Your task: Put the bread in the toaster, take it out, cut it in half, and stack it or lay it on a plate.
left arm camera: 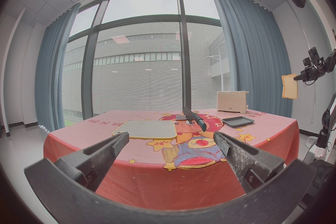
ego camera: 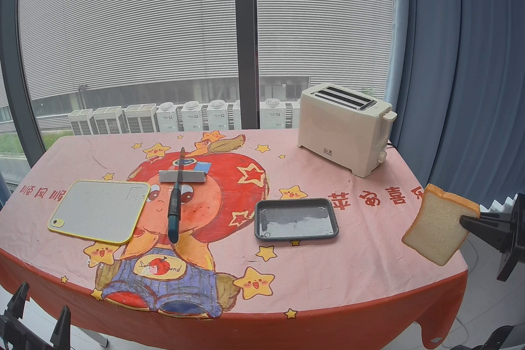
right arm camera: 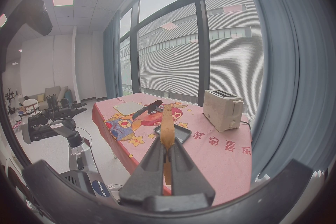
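Note:
My right gripper (ego camera: 469, 221) is shut on a slice of bread (ego camera: 441, 223), held upright in the air just off the table's right front corner. The right wrist view shows the bread (right arm camera: 167, 130) edge-on between the closed fingers. The cream two-slot toaster (ego camera: 344, 127) stands at the back right of the table, well beyond the bread. A dark rectangular plate (ego camera: 296, 219) lies at the table's centre right. A blue-handled knife (ego camera: 175, 198) rests on a small rack left of centre, with a grey cutting board (ego camera: 99, 210) at the far left. My left gripper (left arm camera: 171, 146) hangs open above and just off the table's front left edge.
A pink cartoon tablecloth (ego camera: 339, 263) covers the table, which stands against a large window. Blue curtains (ego camera: 465, 56) hang behind the toaster and to the right. The toaster's lever (ego camera: 389, 116) faces right.

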